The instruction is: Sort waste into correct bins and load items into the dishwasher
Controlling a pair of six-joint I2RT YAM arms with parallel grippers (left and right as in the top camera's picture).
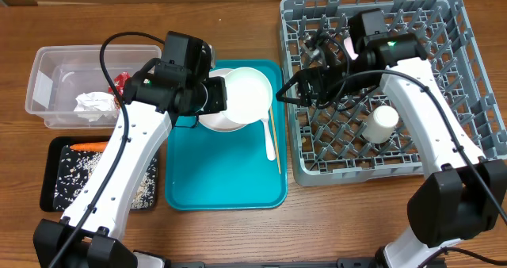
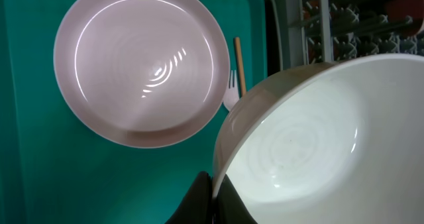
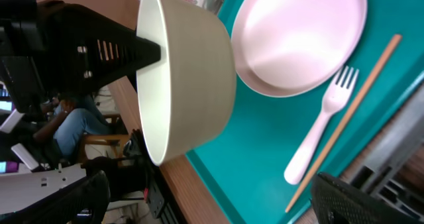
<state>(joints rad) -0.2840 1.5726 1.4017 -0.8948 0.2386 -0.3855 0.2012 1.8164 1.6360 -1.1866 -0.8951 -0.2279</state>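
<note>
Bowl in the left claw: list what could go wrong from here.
1. The left claw pinches the bowl by its rim, roughly level; it could slip and drop onto the plate below.
2. The open right claw sits close by at the rack's edge; carrying the bowl across could knock them together.
3. A low pass might sweep the fork and stick off the tray.

No readable text, label, brand, number or sign shows in any view.
</note>
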